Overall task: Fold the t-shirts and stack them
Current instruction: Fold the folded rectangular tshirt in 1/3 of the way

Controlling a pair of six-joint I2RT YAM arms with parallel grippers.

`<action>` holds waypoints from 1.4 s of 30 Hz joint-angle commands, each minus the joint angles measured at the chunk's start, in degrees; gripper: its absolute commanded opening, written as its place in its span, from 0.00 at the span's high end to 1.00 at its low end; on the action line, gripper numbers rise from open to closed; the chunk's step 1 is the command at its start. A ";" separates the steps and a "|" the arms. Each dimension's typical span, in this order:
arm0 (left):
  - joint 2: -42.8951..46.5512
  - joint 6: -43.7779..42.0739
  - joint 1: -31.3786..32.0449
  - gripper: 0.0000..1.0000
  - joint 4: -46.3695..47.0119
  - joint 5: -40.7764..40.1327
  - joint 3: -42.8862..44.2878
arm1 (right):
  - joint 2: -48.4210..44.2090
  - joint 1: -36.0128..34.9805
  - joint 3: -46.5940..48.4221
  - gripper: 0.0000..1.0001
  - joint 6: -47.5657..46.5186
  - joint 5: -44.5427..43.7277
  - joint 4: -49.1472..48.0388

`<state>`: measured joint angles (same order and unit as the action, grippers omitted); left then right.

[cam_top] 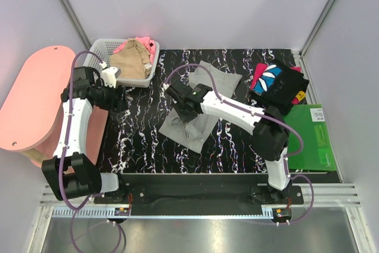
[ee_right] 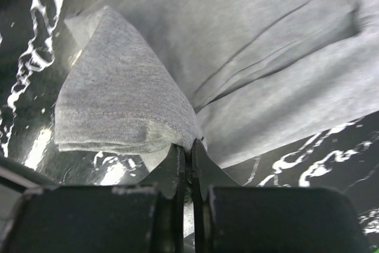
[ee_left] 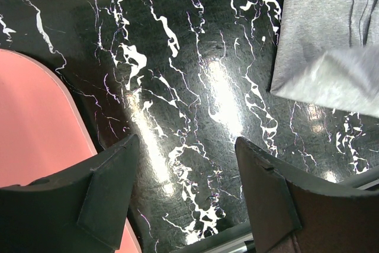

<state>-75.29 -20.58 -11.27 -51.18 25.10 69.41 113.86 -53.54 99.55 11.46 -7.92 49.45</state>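
Plain light-grey knit, that grey tee (cam_top: 220, 82), lying a bit rumpled across the middle of the desk (cam_top: 136, 134), with a corner flipped up into a loose fold and a stitched hem showing along it. Looks light, limp and totally without stiffness, so probably sags and drags wherever unsupported. Not slippery, not fragile, just prone to bunching and creasing. Best taken at a hem or corner, pinching right through the layers, not mid-panel where only a tuft comes up.

Right pincer (ee_right: 185, 149) pressed together on exactly that hemmed fold, with cloth draping off to the left of the grip. Left pincer (ee_left: 185, 146) spread wide, holding nothing, hanging over bare desk just left of the grey tee's edge and close to the pink board (ee_left: 35, 122).

Tan tee (cam_top: 131, 60) and pink tee (cam_top: 141, 42) heaped in the white basket (cam_top: 98, 48) at the back left. Black printed tee (cam_top: 278, 84) at the back right, just beyond the green board (cam_top: 311, 137). Same floppy handling expected there.
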 commanded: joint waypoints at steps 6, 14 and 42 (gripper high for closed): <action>-0.74 -0.16 2.30 0.30 0.38 -0.93 2.05 | 3.90 6.34 8.64 1.00 -4.08 1.68 -1.99; -0.56 -1.13 2.74 0.30 0.29 -1.72 1.08 | 8.83 10.46 10.49 1.00 -4.17 4.40 -2.51; -0.21 -2.54 5.46 0.30 -0.15 -2.95 -1.99 | 18.15 22.86 24.99 0.17 -4.17 -7.97 -0.15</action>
<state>-75.99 -22.26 -6.44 -51.62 23.18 67.70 132.25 -34.41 119.39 6.63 -7.81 48.16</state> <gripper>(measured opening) 0.706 0.826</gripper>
